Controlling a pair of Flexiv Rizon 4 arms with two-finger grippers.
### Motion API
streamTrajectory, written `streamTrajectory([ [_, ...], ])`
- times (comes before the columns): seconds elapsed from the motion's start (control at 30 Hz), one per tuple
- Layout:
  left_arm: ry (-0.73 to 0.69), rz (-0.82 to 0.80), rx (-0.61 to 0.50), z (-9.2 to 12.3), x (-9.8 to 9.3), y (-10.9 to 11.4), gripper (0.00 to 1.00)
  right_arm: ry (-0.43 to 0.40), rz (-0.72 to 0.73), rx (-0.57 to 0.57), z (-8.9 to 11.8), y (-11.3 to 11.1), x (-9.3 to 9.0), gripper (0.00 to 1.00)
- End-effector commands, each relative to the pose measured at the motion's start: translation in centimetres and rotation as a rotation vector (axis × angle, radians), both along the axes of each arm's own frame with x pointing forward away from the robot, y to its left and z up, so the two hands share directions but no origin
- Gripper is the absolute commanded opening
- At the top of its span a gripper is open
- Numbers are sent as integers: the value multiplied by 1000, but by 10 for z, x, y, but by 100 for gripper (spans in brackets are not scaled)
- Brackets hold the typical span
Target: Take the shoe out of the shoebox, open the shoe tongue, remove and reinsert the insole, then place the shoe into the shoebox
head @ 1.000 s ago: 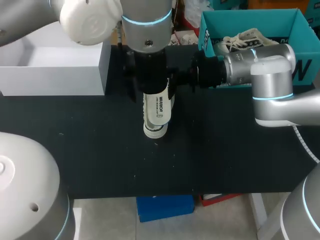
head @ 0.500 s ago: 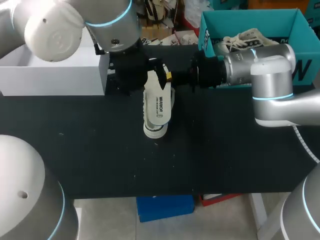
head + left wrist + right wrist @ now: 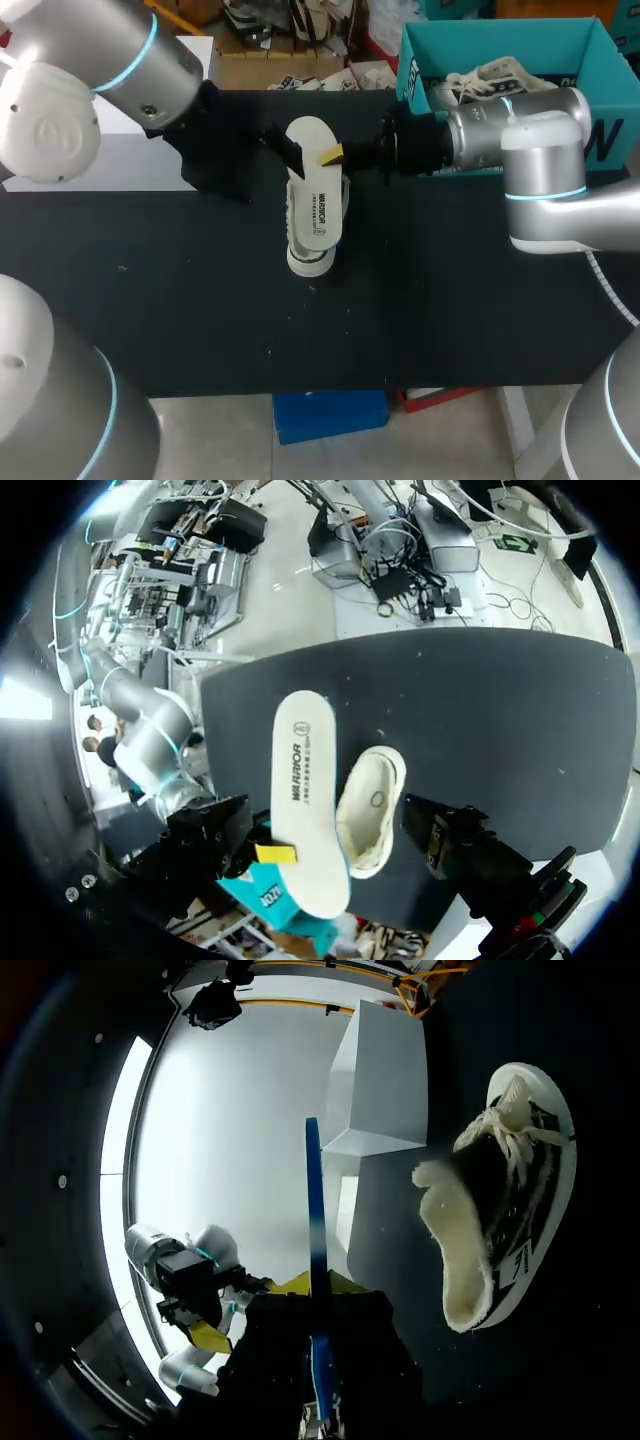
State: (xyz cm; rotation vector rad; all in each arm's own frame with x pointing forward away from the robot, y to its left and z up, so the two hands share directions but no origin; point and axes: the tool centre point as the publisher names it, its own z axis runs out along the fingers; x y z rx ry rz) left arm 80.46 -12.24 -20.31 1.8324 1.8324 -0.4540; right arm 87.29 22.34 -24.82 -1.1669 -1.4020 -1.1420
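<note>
A black-and-white sneaker (image 3: 315, 225) lies on the black table (image 3: 450, 320), seen in the right wrist view as a sneaker (image 3: 510, 1200) with a fleece-lined mouth. Just above its heel end the white insole (image 3: 310, 135) is held flat. My right gripper (image 3: 345, 152) comes in from the right and is shut on it; the insole (image 3: 313, 1260) shows edge-on between its yellow tips. My left gripper (image 3: 285, 150) is open beside the insole, on its left, holding nothing. From the left wrist, the insole (image 3: 300, 790) hangs over the sneaker (image 3: 372, 805).
The teal shoebox (image 3: 500, 35) stands at the back right with another sneaker (image 3: 490, 78) in it. A white box (image 3: 90, 165) sits at the back left, partly behind my left arm; it shows as a white box (image 3: 385, 1080) past the insole.
My left arm has swung back and to the left, away from over the sneaker, uncovering the insole. The right gripper and the insole have stayed put.
</note>
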Motion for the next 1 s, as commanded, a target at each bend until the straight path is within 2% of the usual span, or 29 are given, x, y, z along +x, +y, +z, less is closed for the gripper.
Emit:
streamTrajectory([
  [0.03, -14, -54, -408, -9, 5, 2, 100, 0, 0, -2, 0, 0, 0, 0],
  [0.1, -14, -56, -409, -10, 6, 1, 100, 0, 0, -2, 0, 0, 0, 0],
  [0.17, -1, -36, -315, -12, 9, -2, 100, 0, 0, -2, 0, 0, 0, 0],
  [0.8, -1, -36, -315, -12, 9, -2, 100, 0, 0, -2, 0, 0, 0, 0],
  [1.0, 44, 24, -562, -24, 11, 2, 100, 0, 0, -2, 0, 0, 0, 0],
])
